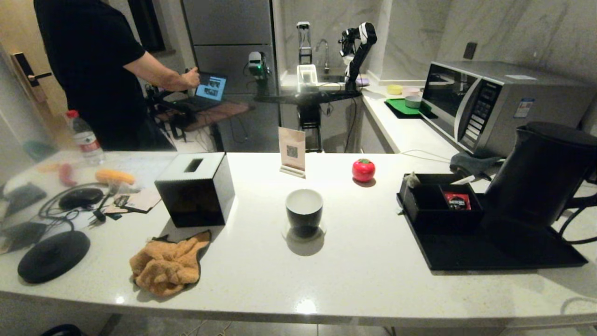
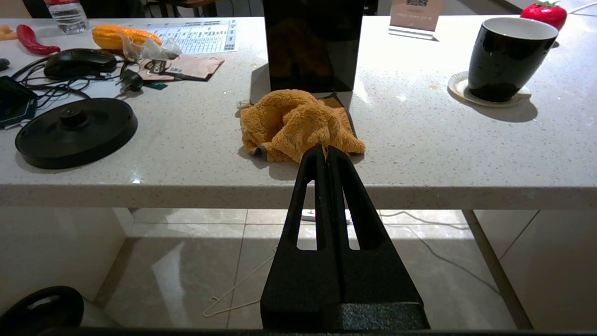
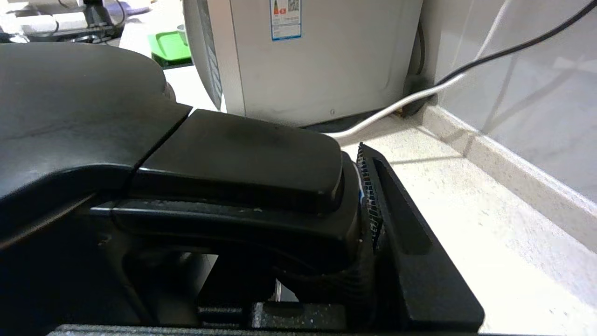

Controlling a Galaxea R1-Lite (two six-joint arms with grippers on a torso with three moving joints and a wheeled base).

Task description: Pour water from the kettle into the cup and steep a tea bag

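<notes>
The matte black kettle is at the right end of the black tray. My right gripper is shut on the kettle at its handle; one ribbed fingertip presses the handle's side and the other is hidden behind it. The cup, black outside and white inside, stands on a small coaster mid-counter, also seen in the left wrist view. A pale tea bag sits at the far left corner of the compartment box. No water shows. My left gripper hangs shut and empty before the counter's front edge.
A black tissue box, an orange cloth and the round kettle base lie left of the cup. A red tomato-shaped thing and a sign card stand behind it. The microwave is behind the kettle. A person stands far left.
</notes>
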